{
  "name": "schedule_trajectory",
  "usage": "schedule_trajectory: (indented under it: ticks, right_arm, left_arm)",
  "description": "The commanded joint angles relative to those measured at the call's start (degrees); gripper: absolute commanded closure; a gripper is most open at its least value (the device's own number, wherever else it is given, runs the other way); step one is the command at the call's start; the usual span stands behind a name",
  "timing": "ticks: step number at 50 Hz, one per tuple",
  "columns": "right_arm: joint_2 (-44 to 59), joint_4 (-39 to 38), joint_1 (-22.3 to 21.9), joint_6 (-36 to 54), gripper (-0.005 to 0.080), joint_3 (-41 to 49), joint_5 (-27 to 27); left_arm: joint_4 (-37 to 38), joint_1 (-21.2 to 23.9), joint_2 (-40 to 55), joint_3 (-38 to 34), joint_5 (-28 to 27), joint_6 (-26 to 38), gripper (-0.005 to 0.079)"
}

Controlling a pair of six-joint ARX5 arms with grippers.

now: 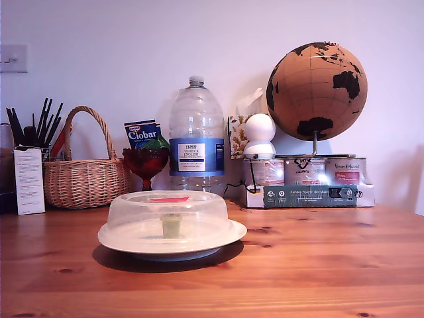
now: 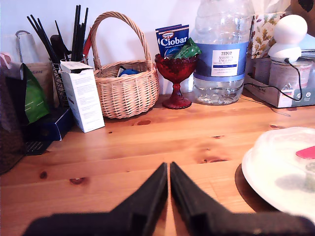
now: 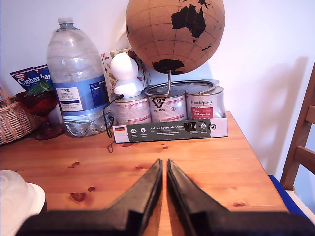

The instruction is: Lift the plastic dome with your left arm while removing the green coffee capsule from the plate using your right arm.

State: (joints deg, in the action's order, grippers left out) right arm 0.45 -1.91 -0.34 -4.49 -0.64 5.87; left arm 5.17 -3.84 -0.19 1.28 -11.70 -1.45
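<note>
The plastic dome (image 1: 169, 213) with its red tab sits over the plate (image 1: 222, 237) on the wooden table, left of centre in the exterior view. The green coffee capsule (image 1: 171, 226) stands upright under it at the plate's middle. No arm shows in the exterior view. My first gripper (image 2: 169, 168) is shut, low over bare wood, with the dome (image 2: 290, 157) and plate (image 2: 256, 174) off to one side of it. My second gripper (image 3: 164, 163) is also shut, holding nothing, and a bit of the dome (image 3: 12, 194) shows at that picture's edge.
Along the wall stand a wicker basket (image 1: 85, 177), a red glass goblet (image 1: 146, 163), a big water bottle (image 1: 196, 136), a white lamp (image 1: 260, 134), a box of tins (image 1: 308, 182) and a cork globe (image 1: 317, 83). A white carton (image 1: 29, 180) stands at the exterior view's left.
</note>
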Motion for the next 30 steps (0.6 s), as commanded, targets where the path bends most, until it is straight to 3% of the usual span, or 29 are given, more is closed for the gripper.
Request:
schedule_trajectory:
  ticks: [1, 30]
  right_arm:
    - [-0.4, 0.4, -0.1, -0.2, 0.0764, 0.1, -2.8]
    - [-0.4, -0.9, -0.1, -0.2, 0.0764, 0.1, -2.8]
  left_arm:
    - [7.0, 0.2, -0.5, 2.1, 6.0, -10.5, 0.0766]
    - [6.1, 0.2, -0.5, 2.1, 5.9, -10.5, 0.0766]
